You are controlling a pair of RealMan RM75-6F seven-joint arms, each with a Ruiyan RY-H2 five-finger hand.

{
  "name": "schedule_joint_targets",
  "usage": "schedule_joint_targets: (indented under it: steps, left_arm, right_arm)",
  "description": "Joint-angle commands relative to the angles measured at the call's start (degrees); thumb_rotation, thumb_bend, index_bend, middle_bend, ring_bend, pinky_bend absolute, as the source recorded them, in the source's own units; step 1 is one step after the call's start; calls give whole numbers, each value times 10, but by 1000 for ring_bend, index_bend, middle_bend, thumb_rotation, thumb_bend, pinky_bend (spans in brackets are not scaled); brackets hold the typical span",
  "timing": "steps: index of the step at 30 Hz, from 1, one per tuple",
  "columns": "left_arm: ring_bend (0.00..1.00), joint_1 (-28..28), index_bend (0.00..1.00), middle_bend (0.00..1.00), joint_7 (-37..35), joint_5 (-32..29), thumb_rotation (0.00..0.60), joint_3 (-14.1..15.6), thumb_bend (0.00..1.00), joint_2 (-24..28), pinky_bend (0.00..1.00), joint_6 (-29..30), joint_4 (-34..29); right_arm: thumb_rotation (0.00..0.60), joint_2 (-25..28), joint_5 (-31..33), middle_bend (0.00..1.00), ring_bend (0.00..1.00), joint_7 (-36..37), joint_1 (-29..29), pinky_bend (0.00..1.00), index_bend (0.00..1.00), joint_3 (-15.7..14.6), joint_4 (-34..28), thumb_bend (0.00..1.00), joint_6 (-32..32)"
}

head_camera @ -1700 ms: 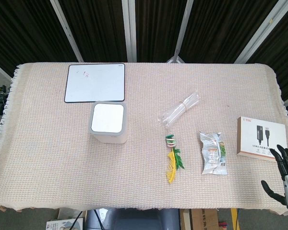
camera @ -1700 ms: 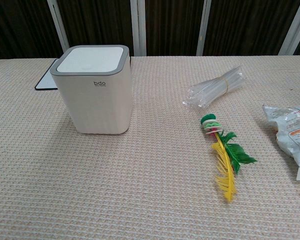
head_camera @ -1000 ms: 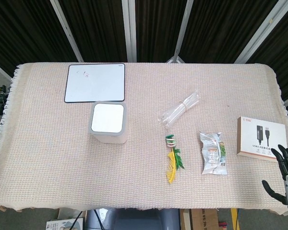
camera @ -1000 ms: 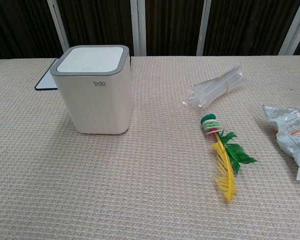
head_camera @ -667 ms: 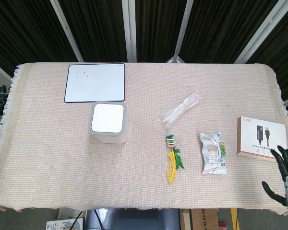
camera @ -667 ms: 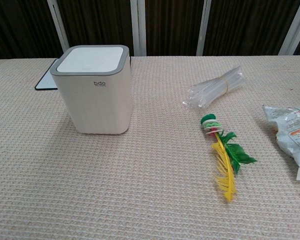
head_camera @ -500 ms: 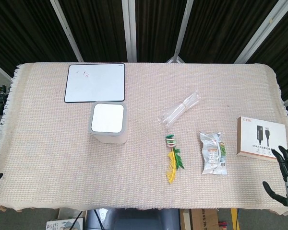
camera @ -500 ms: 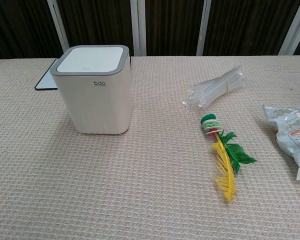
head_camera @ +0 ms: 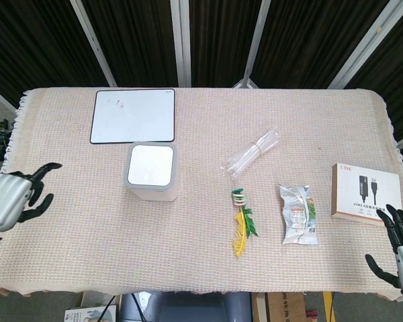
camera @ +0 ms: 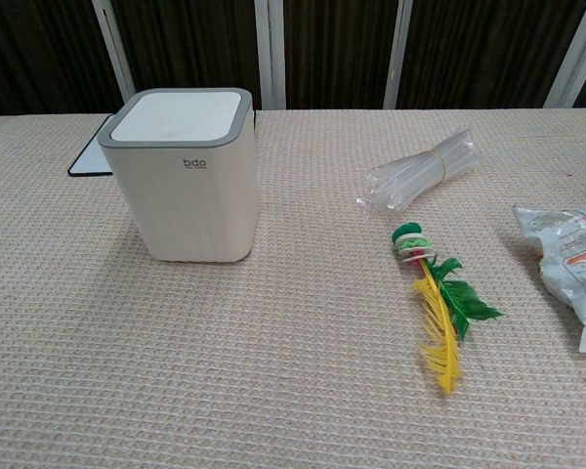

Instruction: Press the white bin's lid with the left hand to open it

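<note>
- Head view: left hand [head_camera: 13, 199] sat at the counter's [head_camera: 87, 228] left edge, fingers spread, empty, well apart from the white bin [head_camera: 151, 172]; right hand [head_camera: 397, 243] at the bottom-right corner, apparently also spread.
- Chest view: bin upright, lid [camera: 181, 114] closed.

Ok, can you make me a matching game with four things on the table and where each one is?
Things:
1. whiteboard
2. white bin
3. snack packet
4. cable box

Places:
A. far right edge
B. behind the bin
C. just in front of the whiteboard
D. between the feather toy and the box

Pairs: 1-B, 2-C, 3-D, 4-A
</note>
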Motion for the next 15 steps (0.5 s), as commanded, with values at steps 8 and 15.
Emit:
schedule_joint_targets:
  steps: [8, 15]
  left_arm:
    - [740, -137, 230, 878, 177, -150, 600, -33, 650, -22, 637, -143, -87]
    - [740, -193, 231, 879, 270, -241, 600, -29, 650, -71, 637, -152, -103]
  right_arm:
    - [600, -1, 4, 55, 19, -8, 1, 11, 117, 0, -4, 268, -3]
    - [600, 0, 6, 55, 19, -2, 0, 11, 117, 2, -3, 268, 1]
